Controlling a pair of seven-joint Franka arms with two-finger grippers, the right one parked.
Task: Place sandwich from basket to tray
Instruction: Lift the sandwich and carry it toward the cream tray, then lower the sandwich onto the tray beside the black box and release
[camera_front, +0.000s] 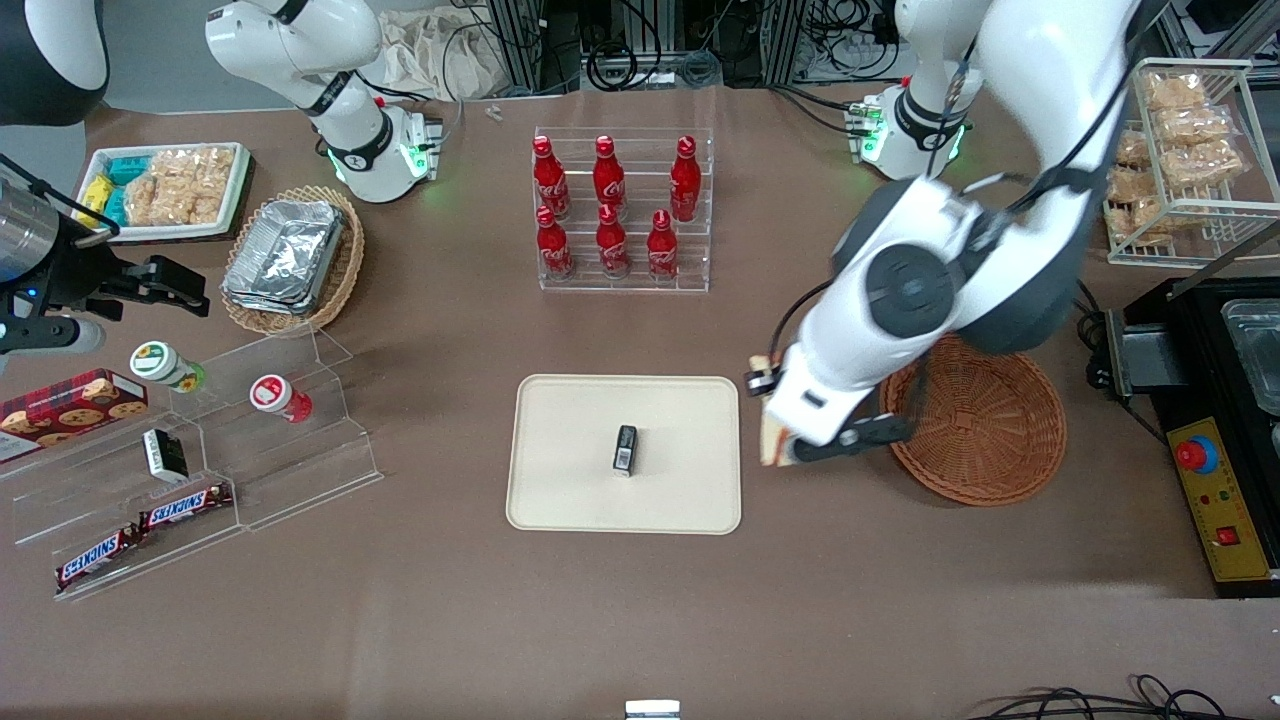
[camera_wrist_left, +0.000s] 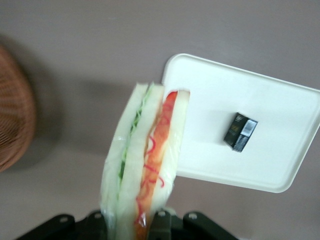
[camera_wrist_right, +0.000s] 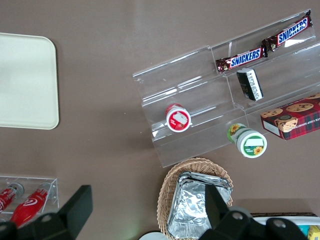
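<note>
- The jaws of the gripper (camera_front: 785, 452) grip one sandwich (camera_wrist_left: 145, 160), lifted over the bench between basket (camera_front: 985, 425) and tray (camera_front: 570, 480).
- Beside the jaws, the tray holds one small dark box (camera_front: 625, 448).
- Six red bottles (camera_front: 610, 205) stand in a clear rack.

**A brown-topped table crowded at its edges**

A matte brown cloth covers the table (camera_front: 640, 620) from end to end. Farther from the front camera, black cables (camera_front: 640, 55) coil around metal frame legs. A wire rack (camera_front: 1190, 160) of bagged snacks stands at the working arm's end, above a black control box (camera_front: 1215, 500) with a red button. Light is even, shadows soft.
</note>
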